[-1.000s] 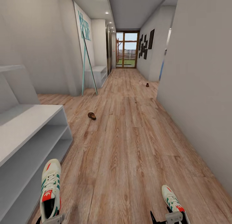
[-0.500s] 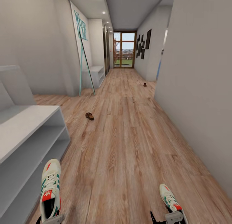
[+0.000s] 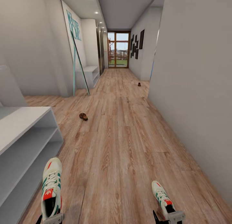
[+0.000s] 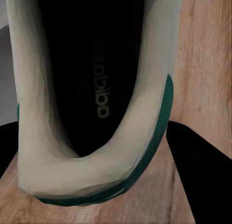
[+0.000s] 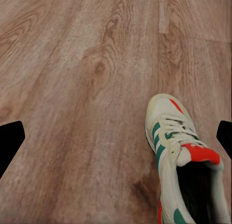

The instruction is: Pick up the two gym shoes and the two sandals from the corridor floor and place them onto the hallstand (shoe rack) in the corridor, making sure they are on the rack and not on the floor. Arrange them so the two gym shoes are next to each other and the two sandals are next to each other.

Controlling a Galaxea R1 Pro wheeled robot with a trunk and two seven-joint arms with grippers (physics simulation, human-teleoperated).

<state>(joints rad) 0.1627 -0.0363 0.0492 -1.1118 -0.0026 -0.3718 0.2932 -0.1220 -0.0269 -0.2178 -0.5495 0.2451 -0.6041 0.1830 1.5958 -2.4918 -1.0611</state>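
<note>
The left gripper sits at the heel of one gym shoe, and the left wrist view looks straight into that shoe's dark opening with a black finger on each side of the heel, so it appears clamped on the shoe. The right gripper is open and holds nothing, and the second gym shoe rests on the floor beneath it; in the right wrist view its fingertips stand wide apart at the edges.

The hallstand stands just beside the left shoe, its pale grey bench top and two open tiers facing the corridor. To do this step well, I judge that once the second shoe is held too, the base should turn toward the rack so both arms can reach a tier. Each shoe should then be lowered flat, sole down, toes the same way, with the second set close alongside the first and room left on the rack for the other pair.

Further along the corridor floor, one brown sandal lies near the rack's far end, and a second sandal lies well apart by the right wall. A teal leaning frame and a smaller white bench stand against the left wall. Nothing lies between the shoes and the rack.
</note>
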